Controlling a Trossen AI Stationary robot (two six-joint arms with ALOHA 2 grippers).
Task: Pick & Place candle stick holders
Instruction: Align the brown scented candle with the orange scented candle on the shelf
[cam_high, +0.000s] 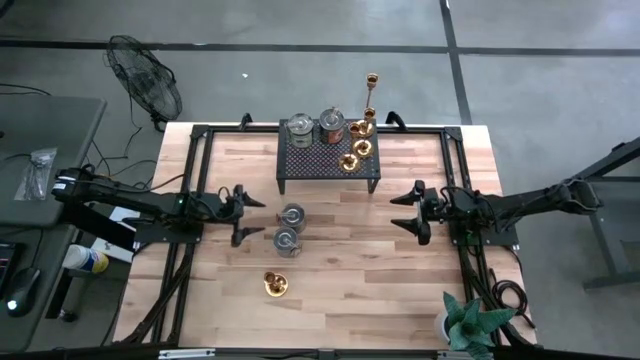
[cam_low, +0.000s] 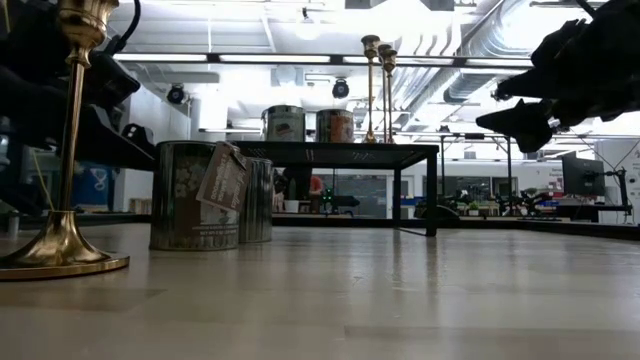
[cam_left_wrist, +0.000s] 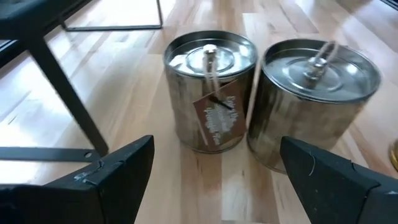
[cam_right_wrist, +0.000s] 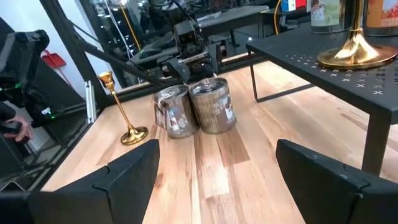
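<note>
Pale wooden table (cam_high: 340, 260) — black stand (cam_high: 330, 157), two silvery cups (cam_high: 289, 227), brass candlestick (cam_high: 276, 285), potted plant (cam_high: 470, 325).

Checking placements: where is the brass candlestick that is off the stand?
In the high view the brass candlestick stands alone on the table's near side, left of centre, just below the two silver cups.

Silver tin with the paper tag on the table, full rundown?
The tagged tin is a squat silvery metal cylinder with a lidded top and small knob. A brown printed paper tag hangs from string down its side. It stands upright on the wooden table, beside a second silver tin, touching or nearly so. The open left hand is right in front of it, not touching.
</note>
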